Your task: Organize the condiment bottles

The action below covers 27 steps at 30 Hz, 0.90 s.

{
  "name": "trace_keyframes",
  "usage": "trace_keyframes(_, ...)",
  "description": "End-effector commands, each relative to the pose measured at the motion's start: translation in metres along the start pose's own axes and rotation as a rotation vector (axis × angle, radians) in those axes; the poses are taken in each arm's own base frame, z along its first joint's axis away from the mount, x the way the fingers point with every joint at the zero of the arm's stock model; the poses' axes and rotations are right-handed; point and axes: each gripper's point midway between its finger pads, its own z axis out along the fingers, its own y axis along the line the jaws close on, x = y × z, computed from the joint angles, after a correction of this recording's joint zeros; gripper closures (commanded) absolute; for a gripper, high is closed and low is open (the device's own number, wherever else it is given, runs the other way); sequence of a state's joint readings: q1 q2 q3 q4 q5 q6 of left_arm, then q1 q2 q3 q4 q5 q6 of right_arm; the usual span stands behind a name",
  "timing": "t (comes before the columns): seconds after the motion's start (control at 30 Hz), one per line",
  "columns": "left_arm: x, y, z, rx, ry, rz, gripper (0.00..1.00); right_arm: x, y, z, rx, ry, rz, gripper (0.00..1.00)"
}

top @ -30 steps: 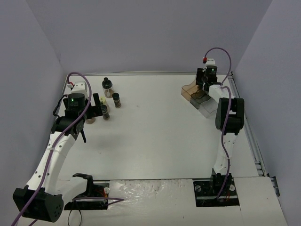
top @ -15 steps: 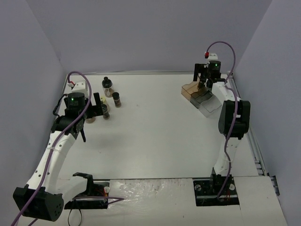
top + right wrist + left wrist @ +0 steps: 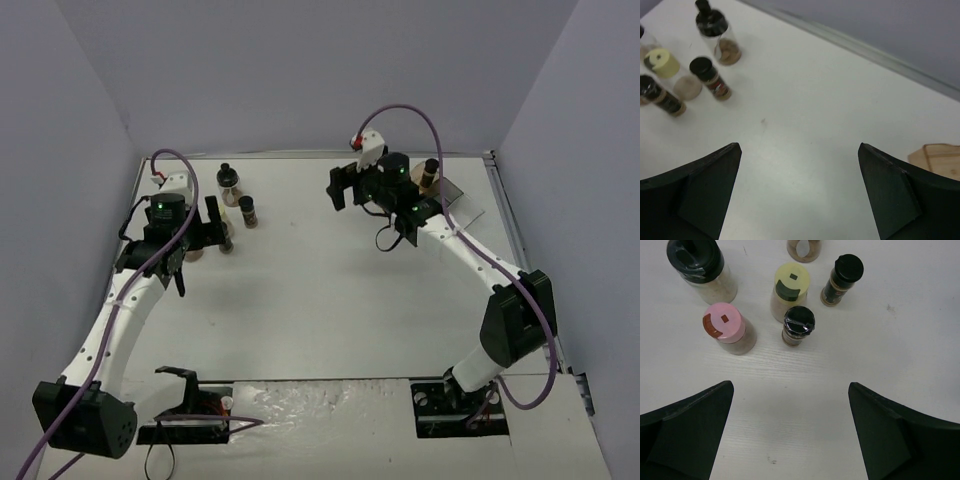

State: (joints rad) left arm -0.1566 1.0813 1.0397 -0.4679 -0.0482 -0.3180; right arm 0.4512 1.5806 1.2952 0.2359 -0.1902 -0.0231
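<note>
Left wrist view is showing the left fingers (image 3: 685, 435) wide and empty over a bunch of jars (image 3: 791, 290) standing on the table (image 3: 790, 415). The right fingers (image 3: 690, 195) are wide and empty too. Picking a jar looks like the step now; next, the left fingers are needing to drop around the nearest black-capped jar (image 3: 799, 325) and shut

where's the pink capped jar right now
In the left wrist view the pink-capped jar stands on the left of the jar cluster, just below the large black-capped jar and left of the yellow-capped jar.
</note>
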Motion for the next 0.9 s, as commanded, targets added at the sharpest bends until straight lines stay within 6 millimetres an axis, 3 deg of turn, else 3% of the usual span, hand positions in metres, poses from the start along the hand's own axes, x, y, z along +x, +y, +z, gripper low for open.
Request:
trace_keyframes(0.0,-0.011,-0.017,0.024,0.033,0.021,-0.097,0.03,-0.002,0.039,-0.022,-0.073,-0.057,0.015,0.0)
trace_keyframes(0.2,-0.002,-0.022,0.065,-0.006,0.137,-0.129,0.03,0.011,0.056,-0.049,-0.101,-0.051,0.046,0.0)
trace_keyframes(0.47,0.011,-0.009,0.108,-0.125,0.221,-0.126,0.11,0.028,0.052,-0.088,-0.074,-0.035,0.058,0.0)
trace_keyframes(0.67,0.014,-0.004,0.124,-0.152,0.244,-0.11,0.19,0.033,0.048,-0.109,-0.054,-0.046,0.054,0.0)
trace_keyframes(0.87,0.01,-0.004,0.127,-0.147,0.232,-0.113,0.34,0.037,0.043,-0.122,-0.028,-0.048,0.051,0.0)
